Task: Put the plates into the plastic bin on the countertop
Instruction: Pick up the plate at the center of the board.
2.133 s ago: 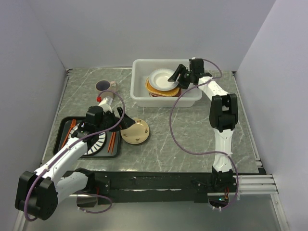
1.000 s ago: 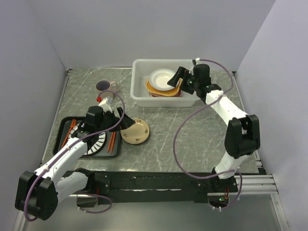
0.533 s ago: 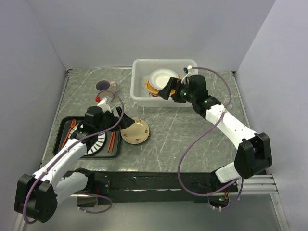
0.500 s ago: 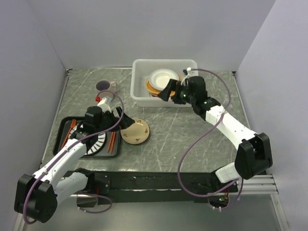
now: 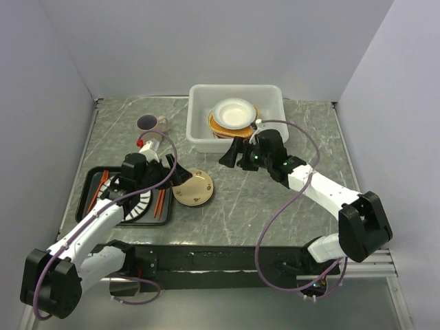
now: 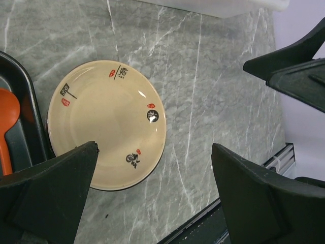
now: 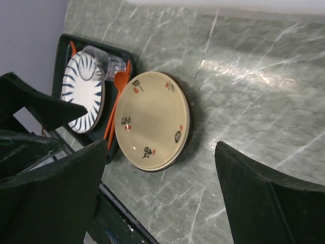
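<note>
Got left gripper (image 6: 155, 152) wide open over the tan plate (image 6: 106, 122) off the black tray (image 6: 31, 112) right edge; right gripper (image 7: 161, 147) open too, near plastic bin (image 5: 196, 127).

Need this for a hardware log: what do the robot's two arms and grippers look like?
Both the left arm and the right arm have white links with chunky black joints. A thin purple cable loops loosely along each. The left gripper and the right gripper are matte black, with broad wedge-shaped fingers. No markings are visible.
</note>
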`<state>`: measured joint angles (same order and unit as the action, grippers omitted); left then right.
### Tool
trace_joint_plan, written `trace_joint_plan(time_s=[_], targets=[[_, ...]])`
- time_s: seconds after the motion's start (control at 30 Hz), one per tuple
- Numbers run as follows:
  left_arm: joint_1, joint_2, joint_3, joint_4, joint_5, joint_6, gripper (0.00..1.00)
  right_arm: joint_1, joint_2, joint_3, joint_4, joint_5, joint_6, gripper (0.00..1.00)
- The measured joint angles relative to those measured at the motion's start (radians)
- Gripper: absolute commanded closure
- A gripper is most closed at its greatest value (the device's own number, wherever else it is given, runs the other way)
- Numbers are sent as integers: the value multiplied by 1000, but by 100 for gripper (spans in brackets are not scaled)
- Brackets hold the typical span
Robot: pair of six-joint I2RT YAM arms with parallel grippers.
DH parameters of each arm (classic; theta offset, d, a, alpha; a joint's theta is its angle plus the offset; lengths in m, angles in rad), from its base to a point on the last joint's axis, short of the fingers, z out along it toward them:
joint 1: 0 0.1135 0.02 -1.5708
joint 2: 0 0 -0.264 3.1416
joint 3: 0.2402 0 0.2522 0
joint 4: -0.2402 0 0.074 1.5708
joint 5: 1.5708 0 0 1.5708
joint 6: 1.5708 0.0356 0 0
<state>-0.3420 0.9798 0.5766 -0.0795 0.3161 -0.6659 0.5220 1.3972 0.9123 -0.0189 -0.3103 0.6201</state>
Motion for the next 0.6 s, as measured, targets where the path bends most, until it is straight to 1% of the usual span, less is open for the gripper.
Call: trace_joint_plan(time_s=[0.2,0.33,0.5,0.6], targets=[[0,0,0,1,0,0,1,55,31,-12,40,-6,14,10],[0,0,0,0,0,0,1,82,95,-18,62,-8,19,18],[0,0,0,0,0,0,1,103,169,-21,72,-11,26,20],[0,0,0,0,0,0,1,114,208,-21,85,-11,26,23]])
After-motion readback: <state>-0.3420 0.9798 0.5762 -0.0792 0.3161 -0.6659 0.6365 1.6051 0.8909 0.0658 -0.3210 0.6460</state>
